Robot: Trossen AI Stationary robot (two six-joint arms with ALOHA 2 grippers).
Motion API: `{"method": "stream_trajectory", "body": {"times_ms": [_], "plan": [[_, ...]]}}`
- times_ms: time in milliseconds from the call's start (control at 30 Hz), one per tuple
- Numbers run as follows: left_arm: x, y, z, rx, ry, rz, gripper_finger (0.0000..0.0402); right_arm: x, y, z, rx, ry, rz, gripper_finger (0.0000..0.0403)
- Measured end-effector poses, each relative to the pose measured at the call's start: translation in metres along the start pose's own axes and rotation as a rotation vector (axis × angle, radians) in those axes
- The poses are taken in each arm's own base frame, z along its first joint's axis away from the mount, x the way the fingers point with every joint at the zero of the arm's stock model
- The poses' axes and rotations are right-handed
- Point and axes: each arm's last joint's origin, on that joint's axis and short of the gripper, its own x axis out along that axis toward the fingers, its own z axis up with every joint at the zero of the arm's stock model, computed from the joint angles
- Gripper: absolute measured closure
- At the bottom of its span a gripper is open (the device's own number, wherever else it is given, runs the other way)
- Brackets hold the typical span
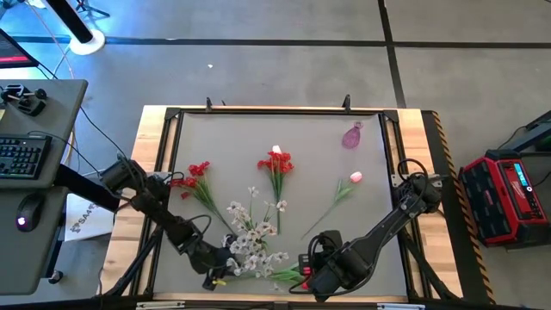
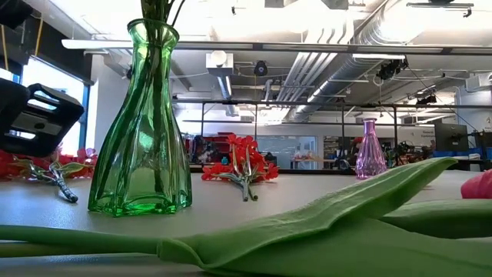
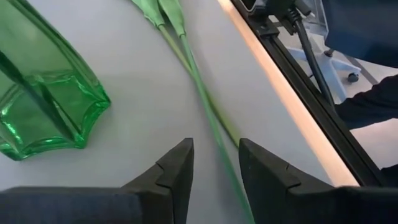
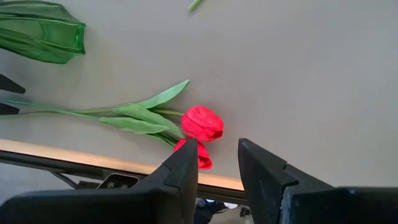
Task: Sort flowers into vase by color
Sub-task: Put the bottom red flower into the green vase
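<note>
While the left tool [image 3: 216,165] straddles a stem [image 3: 205,102] — fingers apart.

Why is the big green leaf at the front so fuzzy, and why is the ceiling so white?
Low view: the leaf lies too near the camera, so it blurs, while the green vase looks sharp; ceiling lights wash out the top. Left wrist view: glare streaks the table edge.

Beyond my bench [image 1: 164,258] lies a grey concrete floor [image 1: 258,73] crossed by dark seams. A desk [image 1: 52,215] carries a keyboard [image 1: 21,157]; a red case [image 1: 504,194] sits opposite. Overhead, ducts [image 2: 361,38] and bright strip lights [image 2: 108,44].
</note>
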Motion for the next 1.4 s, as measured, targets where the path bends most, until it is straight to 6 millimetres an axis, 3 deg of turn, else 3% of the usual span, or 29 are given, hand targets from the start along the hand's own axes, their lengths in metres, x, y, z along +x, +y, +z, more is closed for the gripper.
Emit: {"method": "stream_trajectory", "body": {"times_ms": [233, 633, 933, 1033, 1200, 1400], "plan": [[-0.001, -0.005, -0.002, 0.013, -0.004, 0.007, 0.0287, 0.0, -0.001, 0.0, -0.001, -0.004, -0.006, 0.0299], [0.018, -0.008, -0.012, 0.019, 0.017, 0.048, 0.029, 0.0, 0.0, -0.001, 0.007, 0.007, 0.002, 0.0299], [0.018, -0.007, -0.012, 0.006, 0.026, 0.045, 0.0391, 0.0, 0.001, -0.002, 0.008, 0.018, 0.015, 0.0299], [0.018, -0.008, -0.012, -0.017, 0.016, 0.029, 0.0393, 0.0, 0.001, -0.002, 0.008, 0.018, 0.015, 0.0299], [0.012, -0.01, -0.006, -0.053, 0.004, -0.003, 0.0399, 0.0, 0.001, -0.002, 0.007, 0.016, 0.013, 0.0299], [-0.006, -0.014, 0.018, -0.075, -0.095, -0.022, 0.04, 0.0, -0.002, 0.0, -0.002, -0.006, -0.017, 0.0299]]}}
